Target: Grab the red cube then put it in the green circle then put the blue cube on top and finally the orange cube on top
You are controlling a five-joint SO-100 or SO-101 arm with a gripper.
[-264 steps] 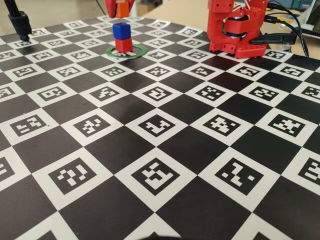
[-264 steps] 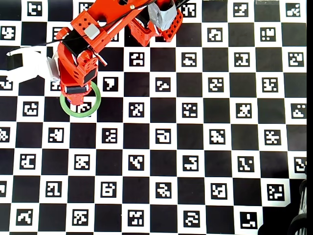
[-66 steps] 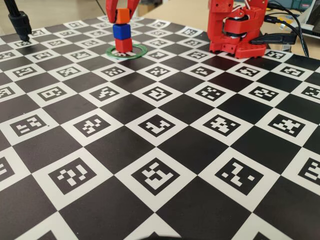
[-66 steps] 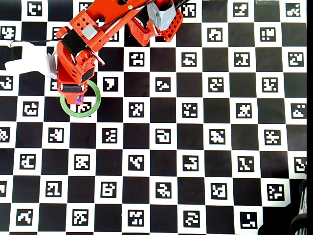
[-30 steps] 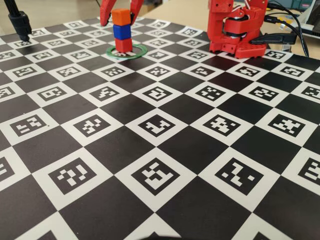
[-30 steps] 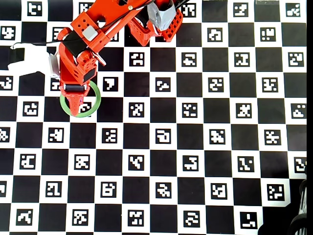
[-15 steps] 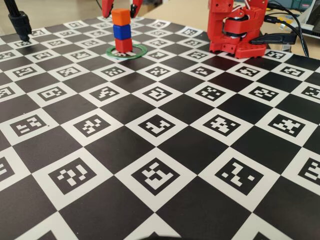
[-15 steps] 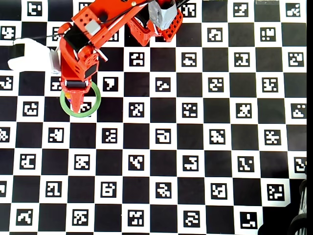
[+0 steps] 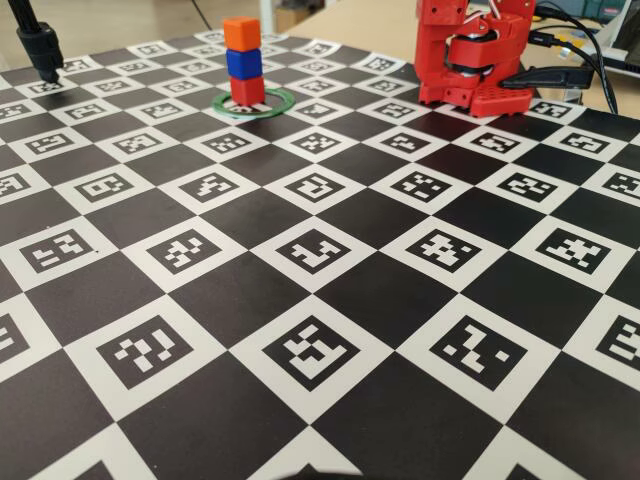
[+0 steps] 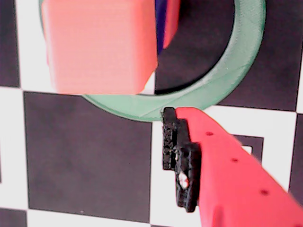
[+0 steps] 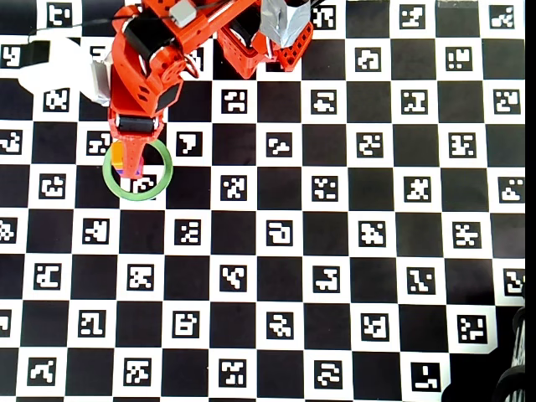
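— Inside the green circle [image 9: 252,103] stands the whole stack: red cube [image 9: 247,90] at the bottom, blue cube [image 9: 243,63] on it, orange cube [image 9: 239,33] on top.

— And the fingers [image 10: 182,156]?

— Holding nothing; only one shows in the wrist view, so their spread I cannot tell (the arm hides them from overhead).

— Then retreat well: I'd lift straight up, clear of the stack, before swinging across the bench [image 9: 330,300].

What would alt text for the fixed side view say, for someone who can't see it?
A three-cube tower stands at the far end of a black-and-white checkered board: the orange cube on the blue cube on the red cube, inside the green circle. Nothing touches the tower, and only the red robot base shows, to the right.
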